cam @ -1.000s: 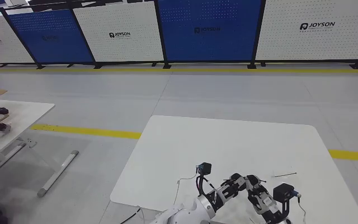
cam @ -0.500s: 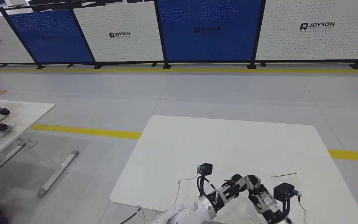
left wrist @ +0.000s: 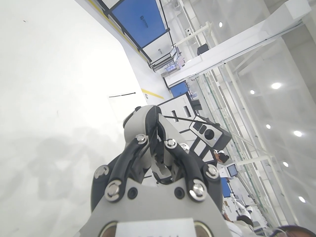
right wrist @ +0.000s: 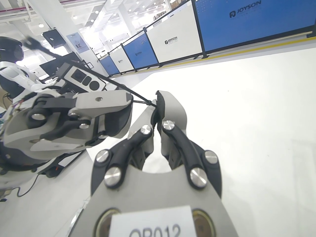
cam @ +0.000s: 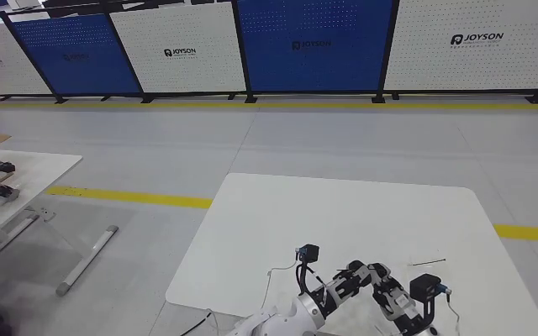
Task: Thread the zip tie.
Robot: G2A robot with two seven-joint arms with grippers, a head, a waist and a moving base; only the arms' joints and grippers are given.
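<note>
White tabletop [cam: 336, 218], all the action was at its near edge. Right gripper [right wrist: 155, 103] was clamped tight on one end of the thin black plastic zip tie [right wrist: 118, 86]; left gripper [left wrist: 155, 114] pinched it just beside, strap running straight on past it, other end free.

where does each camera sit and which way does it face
top view: above the arms, looking down at the table; both arms show at its near edge.
left wrist view: on the left arm, facing across the table past the left gripper.
right wrist view: on the right arm, facing the partition panels past the right gripper.
shared: both wrist views show the zip tie.
</note>
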